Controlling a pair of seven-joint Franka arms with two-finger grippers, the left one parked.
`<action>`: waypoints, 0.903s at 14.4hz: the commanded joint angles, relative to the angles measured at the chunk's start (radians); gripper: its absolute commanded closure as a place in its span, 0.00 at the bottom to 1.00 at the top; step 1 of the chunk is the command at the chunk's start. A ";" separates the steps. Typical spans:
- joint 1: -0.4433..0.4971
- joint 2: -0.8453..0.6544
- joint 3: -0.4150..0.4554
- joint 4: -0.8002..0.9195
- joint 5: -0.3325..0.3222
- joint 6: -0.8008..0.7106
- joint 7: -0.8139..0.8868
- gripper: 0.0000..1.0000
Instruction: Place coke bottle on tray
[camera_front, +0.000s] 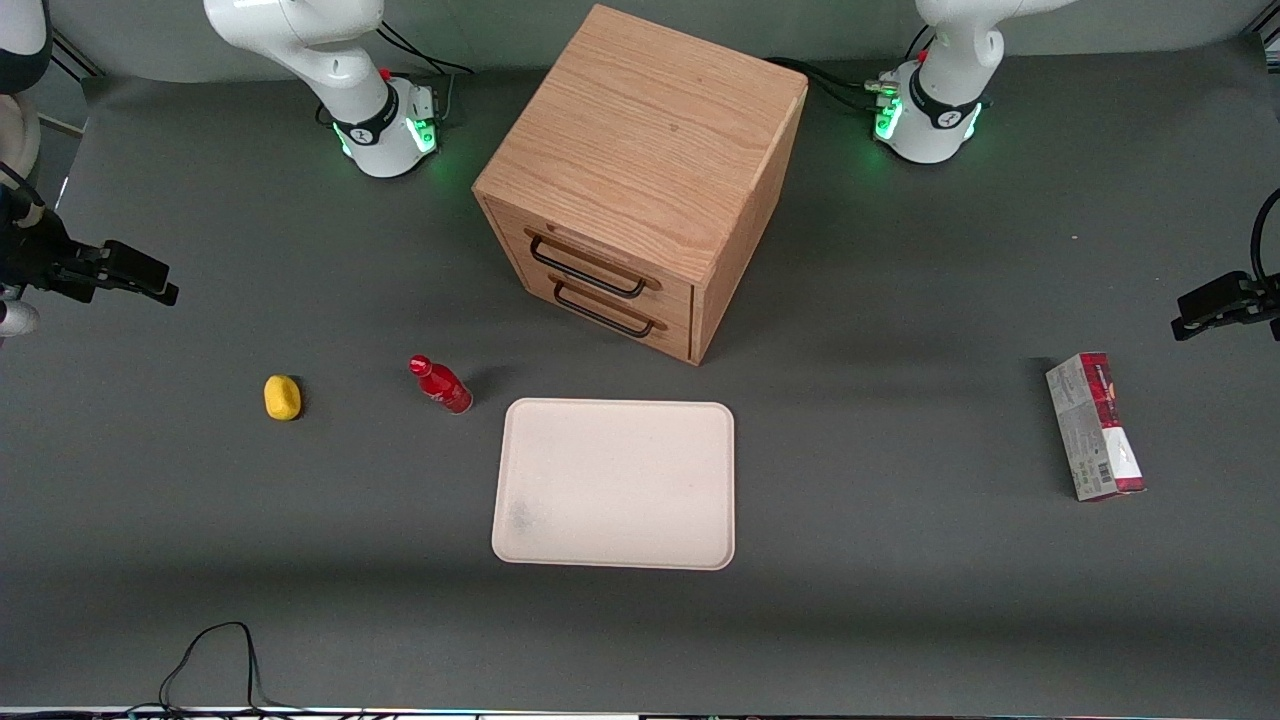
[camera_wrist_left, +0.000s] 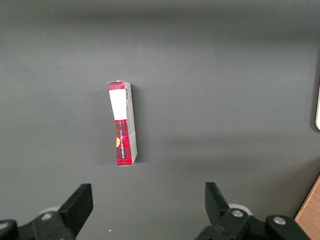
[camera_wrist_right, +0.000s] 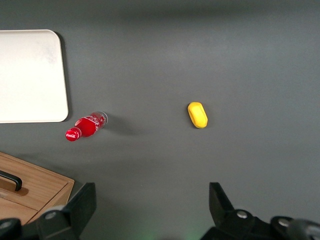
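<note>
The coke bottle (camera_front: 440, 384) stands on the dark grey table (camera_front: 900, 300) — seen from the front camera, it sits at about ten o'clock from the tray (camera_front: 614, 484), just off that tray's corner and apart from its rim, its red cap tipped toward the camera's upper edge by the steep viewing angle. The tray lies flat with nothing on it, nearer to the front camera than the wooden drawer box (camera_front: 640, 180), whose two black-handled drawer fronts face the bottle's end of the table at an angle. A yellow lump (camera_front: 282, 397) rests at about nine o'clock from the bottle, well apart from it and toward the working arm's end of the table. In the right wrist view the bottle (camera_wrist_right: 86, 126) shows between the tray's rounded corner (camera_wrist_right: 59, 112) and the yellow lump (camera_wrist_right: 197, 114), near the corner of the drawer box (camera_wrist_right: 35, 187). The gripper (camera_wrist_right: 150, 207) hangs high above this stretch of table with its jaws spread wide apart, holding nothing — both black fingers (camera_wrist_right: 82, 205) frame bare table. A red-and-grey carton (camera_front: 1094, 426) lies toward the parked arm's end.
</note>
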 joint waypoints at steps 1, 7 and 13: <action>0.005 -0.001 -0.002 0.006 0.000 -0.010 0.000 0.00; 0.037 0.000 0.005 0.005 0.050 -0.004 0.048 0.00; 0.165 -0.003 0.005 -0.009 0.049 0.011 0.185 0.00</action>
